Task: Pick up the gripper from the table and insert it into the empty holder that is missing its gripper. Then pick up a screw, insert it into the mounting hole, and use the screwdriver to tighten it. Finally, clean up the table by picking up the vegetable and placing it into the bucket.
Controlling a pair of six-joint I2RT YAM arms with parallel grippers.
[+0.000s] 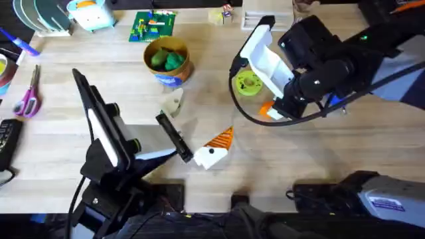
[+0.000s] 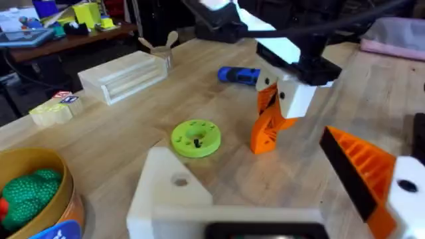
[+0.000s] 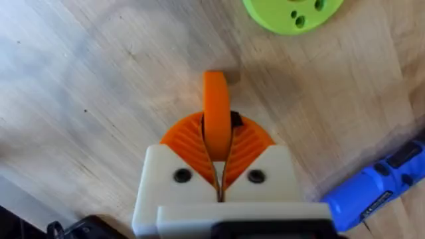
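Gripper, a small orange ribbed plastic wedge (image 3: 216, 109), is pinched in my right claw (image 3: 218, 162). Next I think it goes into the white plastic holder (image 2: 174, 192) by my left claw (image 1: 214, 147), whose fingers I cannot tell.

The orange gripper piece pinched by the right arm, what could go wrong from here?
The right gripper holds the gripper by one end only, so it might twist or slip on the way to the holder. The screwdriver and the green disc lie close by; the arm could knock either one when swinging.
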